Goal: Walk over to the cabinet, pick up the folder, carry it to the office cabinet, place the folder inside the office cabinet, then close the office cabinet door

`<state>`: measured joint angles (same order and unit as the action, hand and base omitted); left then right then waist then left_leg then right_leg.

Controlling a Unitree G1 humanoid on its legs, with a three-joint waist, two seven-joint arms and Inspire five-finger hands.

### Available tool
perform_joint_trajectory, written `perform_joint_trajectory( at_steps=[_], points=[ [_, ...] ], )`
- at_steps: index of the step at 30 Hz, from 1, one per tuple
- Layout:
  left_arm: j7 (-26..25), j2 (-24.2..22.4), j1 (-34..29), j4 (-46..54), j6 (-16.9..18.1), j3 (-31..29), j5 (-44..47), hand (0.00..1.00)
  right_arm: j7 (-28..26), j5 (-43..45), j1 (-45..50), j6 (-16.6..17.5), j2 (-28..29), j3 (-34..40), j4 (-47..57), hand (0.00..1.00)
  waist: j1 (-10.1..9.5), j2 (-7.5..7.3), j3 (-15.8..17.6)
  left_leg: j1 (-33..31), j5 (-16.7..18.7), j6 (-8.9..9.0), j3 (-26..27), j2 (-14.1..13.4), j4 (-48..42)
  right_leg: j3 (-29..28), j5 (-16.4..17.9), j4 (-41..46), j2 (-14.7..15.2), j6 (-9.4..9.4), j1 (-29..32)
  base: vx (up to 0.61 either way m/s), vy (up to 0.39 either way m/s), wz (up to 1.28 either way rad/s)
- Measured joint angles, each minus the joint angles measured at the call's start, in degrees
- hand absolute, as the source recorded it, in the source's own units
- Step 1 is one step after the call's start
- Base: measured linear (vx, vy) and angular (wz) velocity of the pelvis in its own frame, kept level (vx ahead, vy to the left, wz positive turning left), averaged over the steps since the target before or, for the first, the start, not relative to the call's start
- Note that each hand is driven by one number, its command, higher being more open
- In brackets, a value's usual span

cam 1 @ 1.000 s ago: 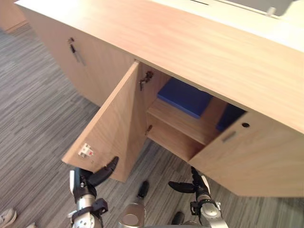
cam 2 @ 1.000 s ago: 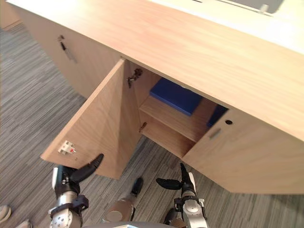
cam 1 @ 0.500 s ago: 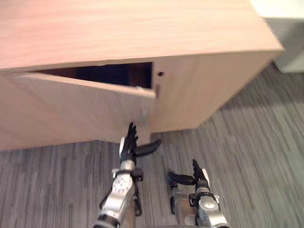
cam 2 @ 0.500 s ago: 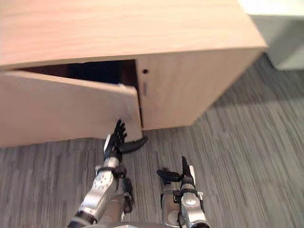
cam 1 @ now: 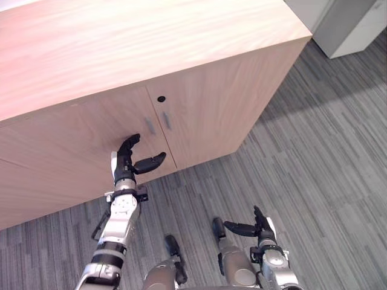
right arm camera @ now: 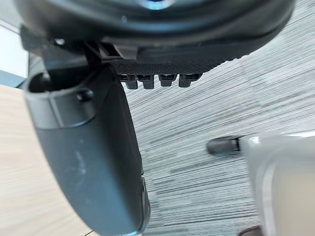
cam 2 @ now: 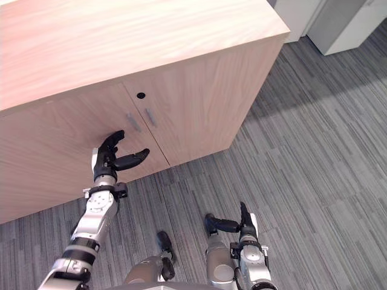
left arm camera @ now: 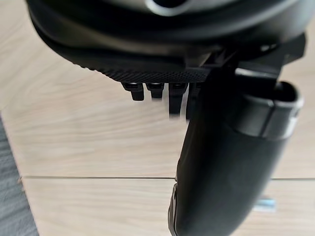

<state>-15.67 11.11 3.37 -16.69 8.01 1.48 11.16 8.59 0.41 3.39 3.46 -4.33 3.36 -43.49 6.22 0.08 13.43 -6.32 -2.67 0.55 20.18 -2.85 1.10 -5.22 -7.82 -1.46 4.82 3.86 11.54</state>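
Wooden cabinet door (cam 1: 60,151) stands closed at left hand (cam 1: 123,165).

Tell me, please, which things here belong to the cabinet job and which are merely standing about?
Job: office cabinet; its left door, flush shut; left hand, open at that door.
Standing about: right hand, idle over the carpet; pale unit beyond.

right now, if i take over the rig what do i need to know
Left hand: open, at the front of the left door beside its handle; contact hard to judge.
Right hand: open, low over the floor, holding nothing.
Cabinet: both doors look shut and flush, so the folder cannot be checked.
Done: door closed, it seems. Left: draw the left hand back.
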Motion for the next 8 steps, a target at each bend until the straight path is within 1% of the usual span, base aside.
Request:
perform_joint_trajectory(
  at_steps=[1, 2, 3, 4, 5, 6, 7, 8],
  points=[
    [1.3, -1.1, -3.3, 0.4, 0.0, 0.0, 0.0, 1.00, 0.0, 0.0, 0.1, -0.3, -0.1, 1.1, -0.7, 1.00, -0.37, 0.49, -0.3, 0.7, -0.3, -0.18, -0.3, 0.2, 0.9, 0.4, 0.2, -0.2, 0.1, 0.09, -0.5, 0.04, 0.025, 0.16],
    [2.3, -1.5, -4.9, 0.2, 0.0, 0.0, 0.0, 1.00, 0.0, 0.0, 0.2, -0.6, -0.2, 1.5, -0.9, 1.00, -0.58, 0.76, -0.5, 0.9, -0.4, -0.20, -0.6, 0.3, 1.1, 0.7, 0.3, -0.3, 0.1, 0.13, -0.9, 0.04, 0.016, 0.24],
    [4.4, -2.0, -8.4, -0.4, -0.1, 0.0, 0.0, 1.00, -0.1, 0.0, 0.6, -1.0, -0.5, 2.4, -1.0, 1.00, -0.88, 1.34, -1.0, 1.4, -0.5, -0.19, -1.4, 0.5, 1.6, 1.4, 0.5, -0.8, 0.1, 0.23, -1.7, 0.04, 0.006, 0.25],
    [5.2, -2.3, -9.9, -1.2, -0.1, 0.0, 0.0, 1.00, -0.1, 0.0, 0.8, -1.0, -0.6, 3.0, -1.1, 1.00, -0.95, 1.59, -1.2, 1.6, -0.6, -0.17, -1.8, 0.7, 1.9, 1.9, 0.6, -0.9, 0.1, 0.27, -2.1, 0.05, 0.007, 0.34],
    [6.6, -2.5, -12.2, -3.8, -0.2, -0.2, -0.1, 1.00, -0.2, 0.0, 1.0, -1.2, -0.9, 3.9, -1.1, 1.00, -1.37, 2.05, -1.7, 2.2, -0.8, -0.19, -2.5, 0.8, 2.6, 2.6, 0.9, -1.0, 0.2, 0.34, -2.9, 0.05, 0.011, 0.24],
    [8.0, -2.5, -13.7, -7.4, -0.5, -0.6, -0.9, 1.00, -0.5, 0.0, 1.2, -1.3, -1.4, 4.8, -1.2, 1.00, -2.25, 2.24, -2.0, 3.1, -0.9, -0.18, -2.7, 0.8, 3.0, 2.9, 1.2, -1.0, 0.2, 0.40, -3.6, 0.05, 0.012, 0.18],
    [8.8, -2.6, -14.2, -9.2, -0.9, -1.2, -1.3, 1.00, -0.7, 0.0, 1.2, -1.4, -1.6, 5.2, -1.2, 1.00, -2.61, 2.24, -2.2, 3.3, -0.9, -0.18, -2.8, 0.8, 3.1, 3.0, 1.3, -1.0, 0.2, 0.49, -3.9, 0.03, 0.006, 0.11],
    [9.9, -2.6, -15.1, -13.5, -1.4, -2.7, -2.9, 1.00, -1.0, -0.1, 1.1, -1.5, -2.2, 5.4, -1.2, 1.00, -3.11, 2.20, -2.7, 3.8, -1.0, -0.15, -3.1, 0.9, 3.5, 3.3, 1.6, -1.0, 0.2, 0.57, -4.4, 0.01, 0.000, 0.07]
  ],
)
